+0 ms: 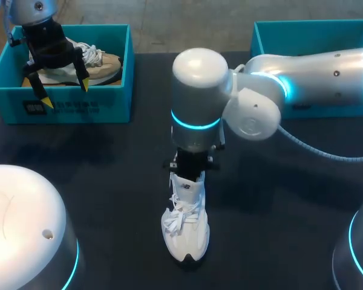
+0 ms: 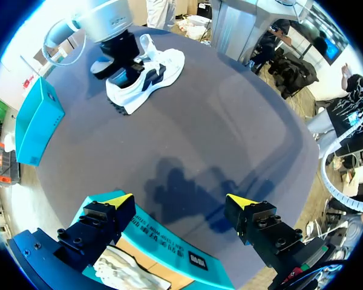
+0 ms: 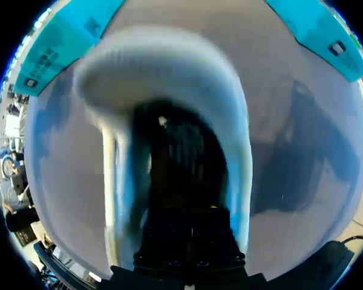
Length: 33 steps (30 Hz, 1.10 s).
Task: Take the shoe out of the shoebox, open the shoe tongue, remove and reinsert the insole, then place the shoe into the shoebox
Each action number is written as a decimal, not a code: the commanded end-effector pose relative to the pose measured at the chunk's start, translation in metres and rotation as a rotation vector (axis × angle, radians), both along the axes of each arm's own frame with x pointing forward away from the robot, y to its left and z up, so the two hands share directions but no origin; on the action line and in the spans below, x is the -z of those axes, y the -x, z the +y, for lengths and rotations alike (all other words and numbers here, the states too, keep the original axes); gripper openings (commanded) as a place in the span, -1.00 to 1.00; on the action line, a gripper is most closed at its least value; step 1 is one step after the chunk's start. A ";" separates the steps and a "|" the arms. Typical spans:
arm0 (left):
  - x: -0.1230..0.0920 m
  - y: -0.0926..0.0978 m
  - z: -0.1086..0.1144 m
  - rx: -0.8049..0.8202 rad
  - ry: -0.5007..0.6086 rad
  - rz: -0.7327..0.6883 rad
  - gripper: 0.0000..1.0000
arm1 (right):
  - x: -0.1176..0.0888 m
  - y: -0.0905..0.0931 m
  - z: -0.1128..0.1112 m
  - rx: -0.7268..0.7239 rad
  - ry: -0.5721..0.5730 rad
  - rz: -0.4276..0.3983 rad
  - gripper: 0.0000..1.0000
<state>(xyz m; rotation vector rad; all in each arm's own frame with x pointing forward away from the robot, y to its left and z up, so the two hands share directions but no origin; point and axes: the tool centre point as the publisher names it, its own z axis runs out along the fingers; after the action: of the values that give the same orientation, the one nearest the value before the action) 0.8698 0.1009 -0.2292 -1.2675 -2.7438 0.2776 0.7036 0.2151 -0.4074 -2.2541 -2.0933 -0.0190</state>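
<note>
Dark table: left hand wide apart above teal shoebox; right hand inside white shoe, grip indiscernible.

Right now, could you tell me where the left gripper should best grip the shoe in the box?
Likely across its laced upper, from straight above: the shoe lies lengthwise in the shoebox, whose walls block the sides, and the open left gripper hovers over it.

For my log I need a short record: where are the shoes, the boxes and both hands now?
white shoe: on the table, outside both boxes
right hand: at the white shoe's opening, grip hidden
left hand: open, above the left shoebox
beige shoe: inside the left shoebox
right shoebox: partly behind the right arm
</note>
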 end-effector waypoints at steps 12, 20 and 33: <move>0.000 0.000 0.000 0.000 -0.003 -0.001 1.00 | -0.016 -0.019 0.007 -0.019 0.073 -0.317 -1.00; 0.000 0.000 0.000 0.000 -0.003 -0.001 1.00 | -0.022 -0.039 0.005 -0.014 0.083 -0.387 -1.00; 0.000 0.000 0.000 0.000 -0.003 -0.001 1.00 | -0.039 -0.049 0.003 0.011 0.081 -0.497 -1.00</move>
<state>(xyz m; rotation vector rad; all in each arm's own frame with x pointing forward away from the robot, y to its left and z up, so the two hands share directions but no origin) 0.8698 0.1009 -0.2292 -1.2674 -2.7438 0.2775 0.7586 0.2167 -0.3722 -2.3645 -2.3233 -0.2986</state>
